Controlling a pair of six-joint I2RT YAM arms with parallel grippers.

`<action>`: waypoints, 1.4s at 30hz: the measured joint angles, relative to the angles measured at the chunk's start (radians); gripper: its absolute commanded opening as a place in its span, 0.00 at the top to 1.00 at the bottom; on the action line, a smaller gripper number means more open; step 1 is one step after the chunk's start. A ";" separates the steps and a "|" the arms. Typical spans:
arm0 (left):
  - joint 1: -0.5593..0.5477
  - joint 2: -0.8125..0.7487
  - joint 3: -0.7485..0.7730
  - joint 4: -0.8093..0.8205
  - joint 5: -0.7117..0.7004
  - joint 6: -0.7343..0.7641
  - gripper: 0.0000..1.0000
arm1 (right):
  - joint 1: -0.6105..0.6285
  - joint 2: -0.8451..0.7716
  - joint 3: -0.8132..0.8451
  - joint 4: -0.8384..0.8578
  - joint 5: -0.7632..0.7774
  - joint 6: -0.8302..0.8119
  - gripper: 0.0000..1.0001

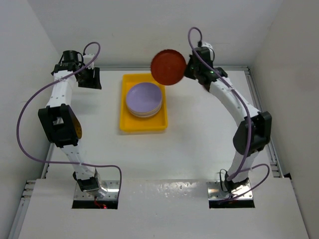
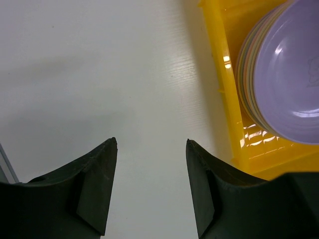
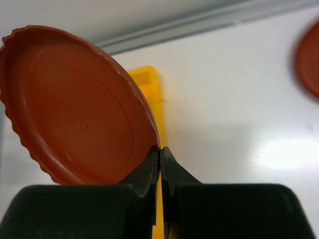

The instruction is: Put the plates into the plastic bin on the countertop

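Right tool [image 3: 160, 149] grips the dark red plate [image 3: 79, 104] near the bin [image 3: 148, 84]; left tool [image 2: 152, 142] open beside it

In the left wrist view the stack of plates [image 2: 247, 87] and the yellow bin [image 2: 222, 74] are both cut by the right edge, and under the purple top plate [image 2: 294, 64] only thin rims show, so their number cannot be told. In the right wrist view the dark red plate [image 3: 79, 104] hides most of the bin, leaving only a narrow yellow strip, and a blurred reddish round shape [image 3: 310, 57] on the counter [image 3: 239, 99] is cut by the right edge. From above, an orange-brown patch [image 1: 76, 128] is mostly hidden behind the left arm [image 1: 60, 119].
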 measured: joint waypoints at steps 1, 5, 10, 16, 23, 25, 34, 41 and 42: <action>0.000 0.000 0.000 0.000 -0.001 0.000 0.40 | 0.025 0.034 0.061 0.002 -0.006 -0.003 1.00; 0.000 0.000 0.000 0.003 -0.009 0.000 0.40 | 0.108 0.204 0.265 -0.004 -0.051 -0.004 1.00; 0.000 0.000 -0.023 0.015 -0.033 0.005 0.40 | 0.163 0.379 0.348 -0.051 -0.100 -0.003 1.00; 0.000 0.000 -0.037 0.016 -0.051 0.009 0.40 | 0.183 0.464 0.349 -0.123 -0.127 0.004 1.00; 0.000 0.000 -0.043 0.016 -0.053 0.009 0.40 | 0.192 0.465 0.339 -0.130 -0.130 0.010 0.85; 0.000 0.000 -0.043 0.016 -0.053 0.009 0.40 | 0.193 0.465 0.333 -0.132 -0.131 0.012 0.75; 0.001 -0.008 -0.114 0.064 -0.028 0.013 0.40 | 0.192 0.460 0.331 -0.138 -0.138 -0.004 0.40; 0.004 -0.041 -0.425 0.130 0.002 0.088 0.41 | 0.096 0.289 0.197 -0.109 -0.153 0.001 0.37; 0.004 -0.041 -0.463 0.132 -0.016 0.100 0.41 | 0.054 0.249 0.157 -0.103 -0.149 0.006 0.37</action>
